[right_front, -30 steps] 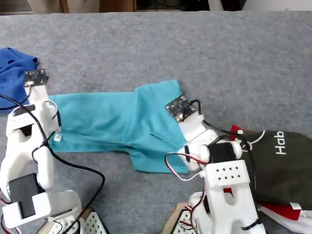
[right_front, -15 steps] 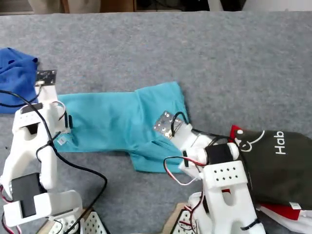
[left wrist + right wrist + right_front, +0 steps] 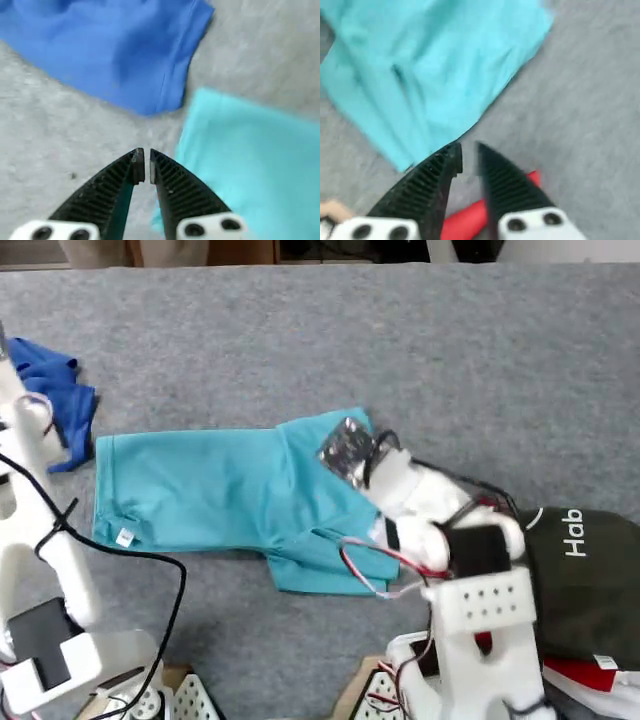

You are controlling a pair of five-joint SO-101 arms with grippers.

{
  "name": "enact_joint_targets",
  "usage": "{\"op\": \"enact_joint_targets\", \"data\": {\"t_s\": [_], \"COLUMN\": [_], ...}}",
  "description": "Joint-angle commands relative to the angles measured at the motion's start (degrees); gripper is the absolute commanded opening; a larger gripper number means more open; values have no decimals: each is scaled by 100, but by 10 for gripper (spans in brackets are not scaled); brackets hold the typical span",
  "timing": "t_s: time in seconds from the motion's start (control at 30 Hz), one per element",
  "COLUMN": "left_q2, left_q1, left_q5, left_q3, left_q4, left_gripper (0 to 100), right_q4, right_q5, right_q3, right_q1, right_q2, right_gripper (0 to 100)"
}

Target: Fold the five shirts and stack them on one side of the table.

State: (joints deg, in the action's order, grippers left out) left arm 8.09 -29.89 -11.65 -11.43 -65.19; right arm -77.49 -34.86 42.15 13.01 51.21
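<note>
Left gripper: jaws all but closed, a hairline slit between the tips, nothing held. We see it hang over the table.
Right gripper: jaws parted by a narrow gap, nothing between them. We see it hang at the edge of the teal shirt.
Left arm: rises from the near left corner and runs along the table's left edge, its wrist beside the blue shirt.
Right arm: rises from the near edge and leans toward the far left, its wrist above the teal shirt's right end.
Teal shirt: lies flat, left of centre, with cloth folded over at its right end. We note a small white tag at its near left corner.
Blue shirt: crumpled at the far left, just beside the teal shirt's far corner.
Left wrist view: gives us the strip of table between the blue hem and the teal edge, the fingertips over it.
Right wrist view: gives us a red shirt on the table by the jaws, apart from the teal one.
Dark shirt: near right, white print on it, partly under the right arm.
Table: grey, felt-like covering.
Room: beyond the far edge, a thin strip of furniture, too little for us to tell more.
</note>
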Motion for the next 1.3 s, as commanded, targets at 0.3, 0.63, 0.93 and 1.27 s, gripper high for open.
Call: {"op": "enact_joint_targets", "data": {"t_s": [0.3, 0.63, 0.93, 1.27], "left_q2": [-2264, -3732, -4585, -4330], "left_q1": [1398, 941, 457, 624], "left_q5": [1169, 1178, 1143, 1125], "left_q3": [466, 1881, 3174, 5433], "left_q4": [1204, 695, 0, -1758], "left_gripper": [19, 19, 19, 19], "right_q4": [1398, 791, -782, -2505], "right_q5": [1582, 2136, 2004, 1741], "right_q3": [-3178, -6642, -9420, -11582], "right_q1": [180, -207, -655, -127], "right_q2": [-5253, -9209, -10527, -10290], "right_gripper": [9, 9, 9, 7]}}
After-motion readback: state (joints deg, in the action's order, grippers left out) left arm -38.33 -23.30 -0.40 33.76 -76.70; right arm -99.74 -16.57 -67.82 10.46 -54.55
